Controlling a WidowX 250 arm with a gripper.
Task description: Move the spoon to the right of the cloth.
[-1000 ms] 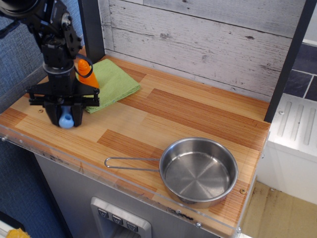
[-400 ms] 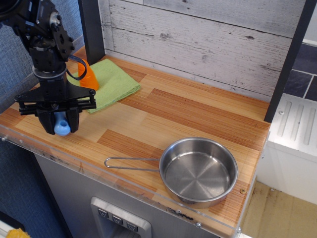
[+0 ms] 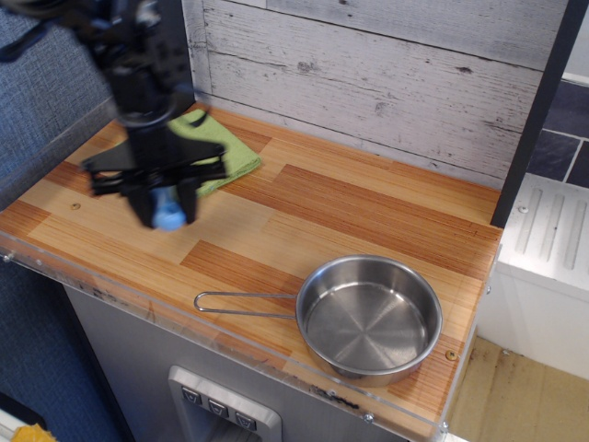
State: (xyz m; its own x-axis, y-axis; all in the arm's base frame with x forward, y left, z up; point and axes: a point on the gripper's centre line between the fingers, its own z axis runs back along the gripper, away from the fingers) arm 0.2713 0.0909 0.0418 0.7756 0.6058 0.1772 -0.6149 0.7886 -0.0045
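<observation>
Rightward went the fingers (image 3: 167,207), pinching one spoon (image 3: 167,217) beside one cloth (image 3: 224,152).

The arm and its hand (image 3: 167,207) are smeared with motion blur near the tabletop's (image 3: 368,207) back-left corner, but the fingers can be seen closed on the spoon. Only the light-blue end of the spoon (image 3: 168,217) peeks out below them; its bowl is hidden. The arm covers most of the cloth (image 3: 235,152). The top edge cuts the arm off.
</observation>
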